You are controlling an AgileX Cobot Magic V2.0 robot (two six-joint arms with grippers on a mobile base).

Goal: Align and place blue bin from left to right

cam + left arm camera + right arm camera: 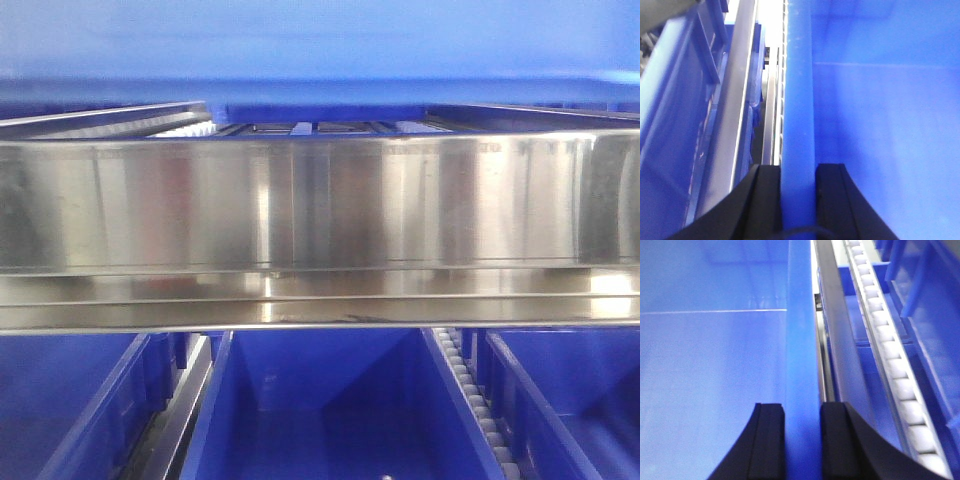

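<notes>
The blue bin (320,50) fills the top of the front view, its underside just above a steel shelf rail (320,200). In the left wrist view my left gripper (797,170) is shut on the blue bin's left wall rim (797,100), one black finger (767,200) outside and the other inside. The right wrist view shows my right gripper (802,407) shut on the bin's right wall rim (802,315) in the same way, with the bin's inside floor (705,380) to the left.
Below the rail stand other blue bins (320,410) side by side, parted by roller tracks (475,400). A white roller track (890,365) and steel rail (837,340) run right of the held bin. Another blue bin (675,125) and steel rail (735,100) lie to its left.
</notes>
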